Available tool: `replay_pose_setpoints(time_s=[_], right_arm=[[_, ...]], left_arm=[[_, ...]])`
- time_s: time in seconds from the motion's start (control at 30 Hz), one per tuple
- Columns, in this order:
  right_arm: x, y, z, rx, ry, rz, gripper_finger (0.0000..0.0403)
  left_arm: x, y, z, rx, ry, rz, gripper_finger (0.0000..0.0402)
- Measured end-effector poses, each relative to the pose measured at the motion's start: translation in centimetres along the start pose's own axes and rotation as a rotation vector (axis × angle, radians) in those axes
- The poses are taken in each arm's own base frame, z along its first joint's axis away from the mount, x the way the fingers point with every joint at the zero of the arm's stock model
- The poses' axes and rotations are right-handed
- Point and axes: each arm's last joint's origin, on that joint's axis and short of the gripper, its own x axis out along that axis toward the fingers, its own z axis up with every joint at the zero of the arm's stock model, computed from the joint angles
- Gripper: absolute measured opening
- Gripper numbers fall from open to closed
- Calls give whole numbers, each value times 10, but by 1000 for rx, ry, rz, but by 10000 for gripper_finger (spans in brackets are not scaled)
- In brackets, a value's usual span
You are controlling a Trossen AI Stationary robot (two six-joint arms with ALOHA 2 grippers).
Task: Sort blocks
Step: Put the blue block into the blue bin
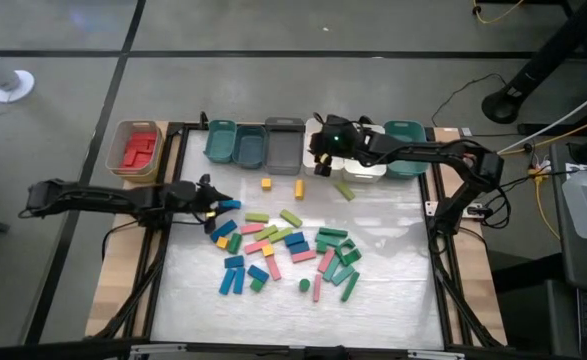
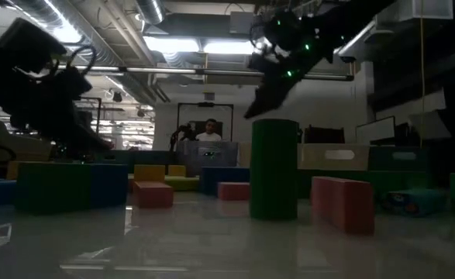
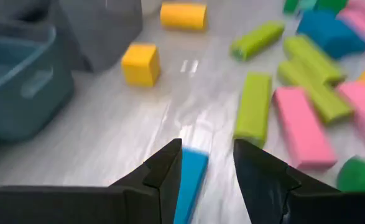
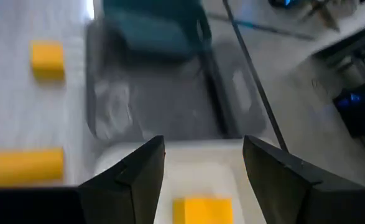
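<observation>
Many small blocks lie scattered mid-table [image 1: 283,250]: blue, green, lime, pink and yellow bars, and an upright green cylinder [image 2: 274,170]. My left gripper [image 1: 211,205] [image 3: 207,149] is open and low at the pile's left edge. Its fingers are above one end of a blue bar [image 3: 191,180] [image 1: 230,205] that lies flat on the table. My right gripper [image 1: 323,165] [image 4: 204,146] is open above a white bin [image 4: 182,155] in the far row. A yellow block [image 4: 201,210] lies in that bin below the fingers. Two yellow blocks [image 1: 267,183] [image 1: 299,187] rest on the table nearby.
A row of bins stands along the far edge: two teal [image 1: 221,140], a grey [image 1: 283,148], white ones and another teal [image 1: 405,150]. A tan bin [image 1: 138,150] with red blocks sits at the far left. A person [image 2: 209,133] sits beyond the table.
</observation>
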Motion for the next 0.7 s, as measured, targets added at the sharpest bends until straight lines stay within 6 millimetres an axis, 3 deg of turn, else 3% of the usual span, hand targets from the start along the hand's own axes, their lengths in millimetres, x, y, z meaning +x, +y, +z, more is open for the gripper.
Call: replay_pose_setpoints(time_s=[0.2,0.7], right_arm=[[-9,10,26,-22,-97,65,218],[-23,66,43,-121,-122,220,218]], left_arm=[[5,1,-6,43,104,65,134],[9,2,-9,-13,142,116,134]])
